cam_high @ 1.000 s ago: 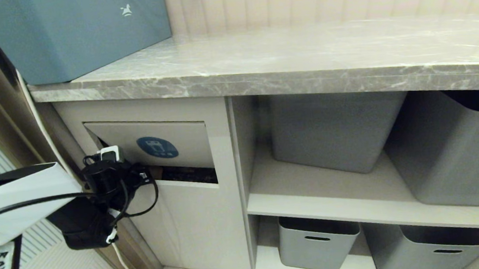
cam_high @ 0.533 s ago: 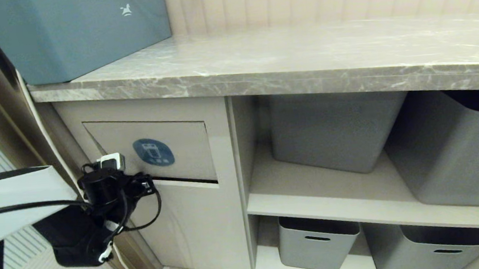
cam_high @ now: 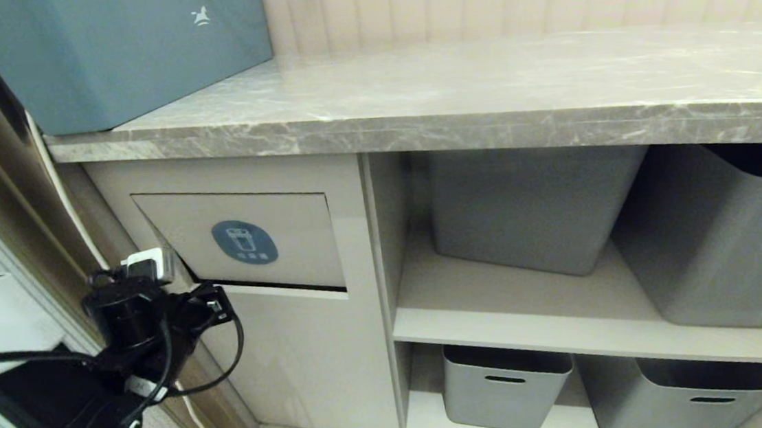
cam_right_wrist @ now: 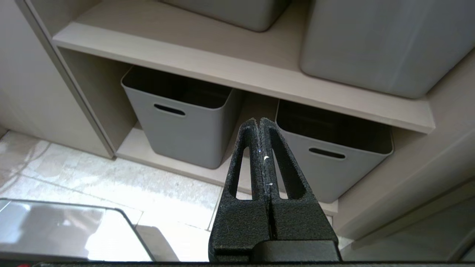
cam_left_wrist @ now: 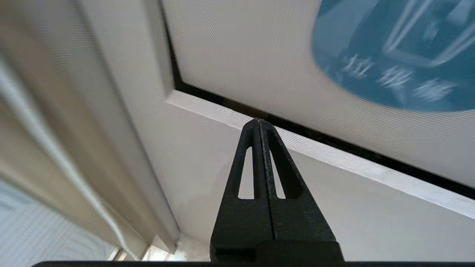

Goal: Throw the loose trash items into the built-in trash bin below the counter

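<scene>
Left gripper fingers pressed together, empty, tips just off the lower left corner of the bin flap, flap nearly flush in the cabinet under the grey table. No cardboard scraps visible. Right gripper fingers likewise together, empty, over floor facing grey tubs.

Your left arm reaches in low from the left, left gripper pinched tight with nothing between its fingers. Your right gripper is clamped together too, empty, pointing forward and down.
</scene>
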Controlling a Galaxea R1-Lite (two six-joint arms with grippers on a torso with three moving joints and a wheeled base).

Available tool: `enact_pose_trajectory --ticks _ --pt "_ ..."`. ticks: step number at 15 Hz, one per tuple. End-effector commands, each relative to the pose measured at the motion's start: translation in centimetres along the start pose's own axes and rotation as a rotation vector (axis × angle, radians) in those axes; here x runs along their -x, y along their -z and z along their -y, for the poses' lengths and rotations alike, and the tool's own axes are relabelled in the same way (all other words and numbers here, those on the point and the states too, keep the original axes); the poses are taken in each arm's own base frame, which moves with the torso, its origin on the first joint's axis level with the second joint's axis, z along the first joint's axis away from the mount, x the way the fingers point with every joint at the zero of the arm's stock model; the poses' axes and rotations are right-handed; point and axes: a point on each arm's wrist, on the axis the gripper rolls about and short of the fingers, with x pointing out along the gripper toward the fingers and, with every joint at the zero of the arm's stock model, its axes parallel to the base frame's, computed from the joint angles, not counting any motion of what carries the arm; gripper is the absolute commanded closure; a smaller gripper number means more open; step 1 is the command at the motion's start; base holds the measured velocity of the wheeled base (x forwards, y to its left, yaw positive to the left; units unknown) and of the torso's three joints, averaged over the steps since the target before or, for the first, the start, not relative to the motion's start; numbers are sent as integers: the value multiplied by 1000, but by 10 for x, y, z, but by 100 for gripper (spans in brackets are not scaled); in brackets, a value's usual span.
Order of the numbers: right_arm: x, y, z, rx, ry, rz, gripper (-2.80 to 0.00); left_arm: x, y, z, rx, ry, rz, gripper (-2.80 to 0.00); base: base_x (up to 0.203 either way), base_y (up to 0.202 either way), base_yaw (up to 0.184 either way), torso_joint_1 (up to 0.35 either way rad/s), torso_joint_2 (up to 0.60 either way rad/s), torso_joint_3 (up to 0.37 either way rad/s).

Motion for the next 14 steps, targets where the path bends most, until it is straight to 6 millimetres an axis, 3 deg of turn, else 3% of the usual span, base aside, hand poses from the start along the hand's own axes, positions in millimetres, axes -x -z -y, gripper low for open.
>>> enact_pose_trajectory --ticks 1,5,10,12,14 --pt "-1 0 0 2 0 14 0 29 -29 -4 21 9 82 0 0 0 0 0 0 0" --pt "-1 0 0 -1 -1 16 0 102 -65 -18 51 28 210 0 0 0 0 0 0 0" --pt "-1 -1 0 -10 -2 17 0 217 -76 -47 55 36 364 0 0 0 0 0 0 0" --pt "-1 -1 0 -13 -3 17 0 251 -72 -56 22 34 321 0 0 0 0 0 0 0" --pt "-1 -1 0 -12 -2 17 0 284 -48 -67 -38 34 149 0 0 0 0 0 0 0"
